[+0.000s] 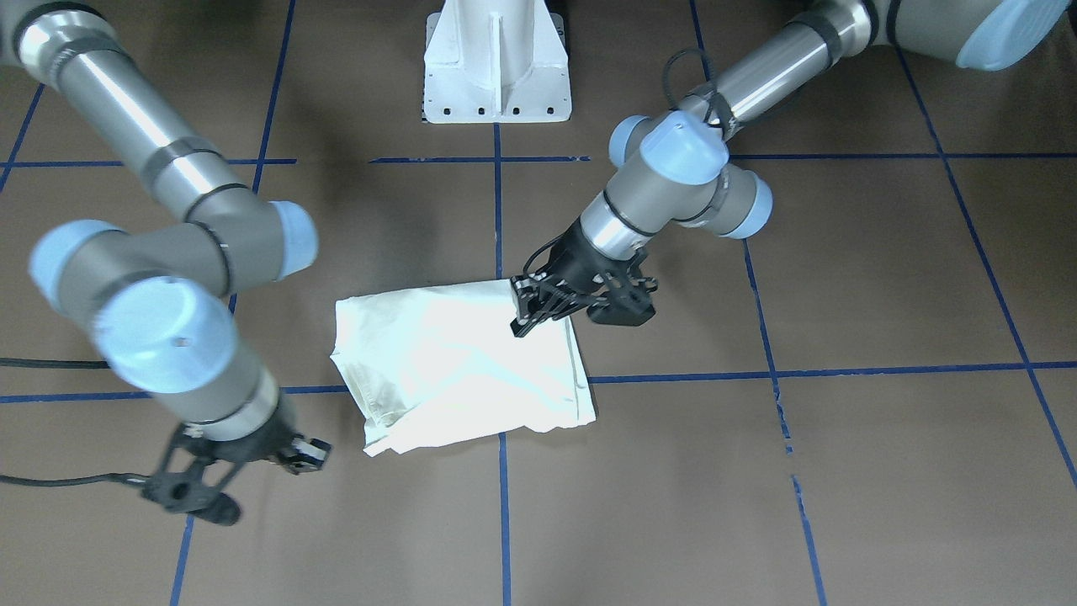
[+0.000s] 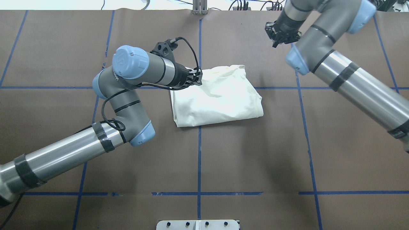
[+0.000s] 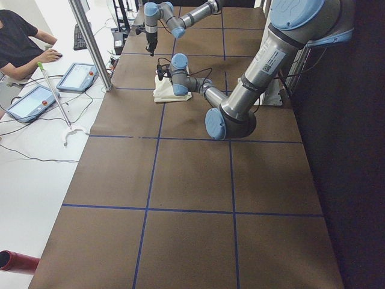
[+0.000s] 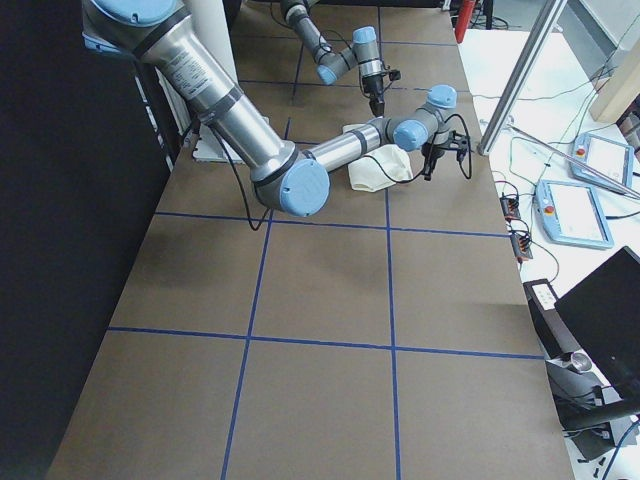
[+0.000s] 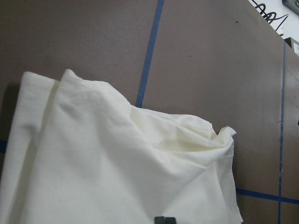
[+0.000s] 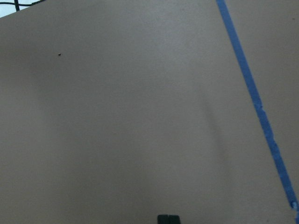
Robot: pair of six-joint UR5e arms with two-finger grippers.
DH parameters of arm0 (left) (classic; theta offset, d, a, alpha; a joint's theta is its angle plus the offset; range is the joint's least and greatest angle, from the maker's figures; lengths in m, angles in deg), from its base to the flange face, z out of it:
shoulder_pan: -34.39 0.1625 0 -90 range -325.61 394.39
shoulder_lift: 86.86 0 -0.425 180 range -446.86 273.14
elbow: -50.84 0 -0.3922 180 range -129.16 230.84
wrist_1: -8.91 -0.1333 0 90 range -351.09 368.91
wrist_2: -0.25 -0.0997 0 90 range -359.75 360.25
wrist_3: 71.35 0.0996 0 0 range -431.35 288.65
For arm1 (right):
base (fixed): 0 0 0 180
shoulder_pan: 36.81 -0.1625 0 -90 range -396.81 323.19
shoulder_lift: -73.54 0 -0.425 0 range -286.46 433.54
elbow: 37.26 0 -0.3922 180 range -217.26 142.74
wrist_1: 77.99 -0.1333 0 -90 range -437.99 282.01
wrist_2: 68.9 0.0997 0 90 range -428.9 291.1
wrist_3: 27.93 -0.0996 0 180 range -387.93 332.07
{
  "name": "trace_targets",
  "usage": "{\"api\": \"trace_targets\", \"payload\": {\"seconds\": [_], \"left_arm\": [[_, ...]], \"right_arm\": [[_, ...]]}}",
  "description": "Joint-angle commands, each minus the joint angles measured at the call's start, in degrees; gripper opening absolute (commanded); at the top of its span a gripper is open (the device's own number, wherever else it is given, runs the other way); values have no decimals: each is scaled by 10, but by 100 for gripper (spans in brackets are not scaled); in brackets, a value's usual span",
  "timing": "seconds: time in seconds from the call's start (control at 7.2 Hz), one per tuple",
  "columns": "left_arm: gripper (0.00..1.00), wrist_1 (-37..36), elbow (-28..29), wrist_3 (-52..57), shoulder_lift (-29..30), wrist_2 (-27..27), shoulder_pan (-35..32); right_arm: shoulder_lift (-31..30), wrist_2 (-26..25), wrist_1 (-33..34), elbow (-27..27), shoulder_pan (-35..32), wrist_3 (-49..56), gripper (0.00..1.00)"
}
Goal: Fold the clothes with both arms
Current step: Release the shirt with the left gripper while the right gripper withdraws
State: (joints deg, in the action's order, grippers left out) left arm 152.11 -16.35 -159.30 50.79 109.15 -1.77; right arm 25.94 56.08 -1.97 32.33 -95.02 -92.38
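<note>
The clothes (image 2: 217, 95) are one pale cream shirt folded into a rough rectangle, lying flat at the middle of the brown table. No print shows. My left gripper (image 2: 198, 78) is at the shirt's far-left corner, and from the front it sits over the shirt's (image 1: 463, 362) edge (image 1: 523, 324). In the left wrist view its pads (image 5: 164, 219) meet just above the cloth (image 5: 117, 163), shut, with no fabric visibly pinched. My right gripper (image 2: 275, 43) hangs over bare table beyond the shirt's right side, well apart from it. It is shut, with its pads (image 6: 168, 219) together.
The white pedestal (image 1: 496, 63) stands at the robot's side of the table. Blue tape lines (image 2: 199, 159) grid the brown surface. A black cable (image 1: 50, 481) trails near the right arm. Beyond the far edge a person (image 3: 18, 42) sits by tablets (image 3: 77, 77) and a metal pole (image 3: 90, 45).
</note>
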Motion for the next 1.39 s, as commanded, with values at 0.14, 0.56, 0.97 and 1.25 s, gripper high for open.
{"api": "trace_targets", "payload": {"seconds": [0.14,0.56,0.97,1.25], "left_arm": [[0,-10,113,114,91,3,19],[0,-24,195,175,137,-22,15],[0,66,323,220,162,-34,-53],[0,65,321,226,170,2,-87]], "right_arm": [[-18,28,0,19,-16,13,0],[-31,26,-2,19,-15,13,0],[-35,21,-3,14,-4,13,0],[-32,24,-2,18,-5,13,0]]}}
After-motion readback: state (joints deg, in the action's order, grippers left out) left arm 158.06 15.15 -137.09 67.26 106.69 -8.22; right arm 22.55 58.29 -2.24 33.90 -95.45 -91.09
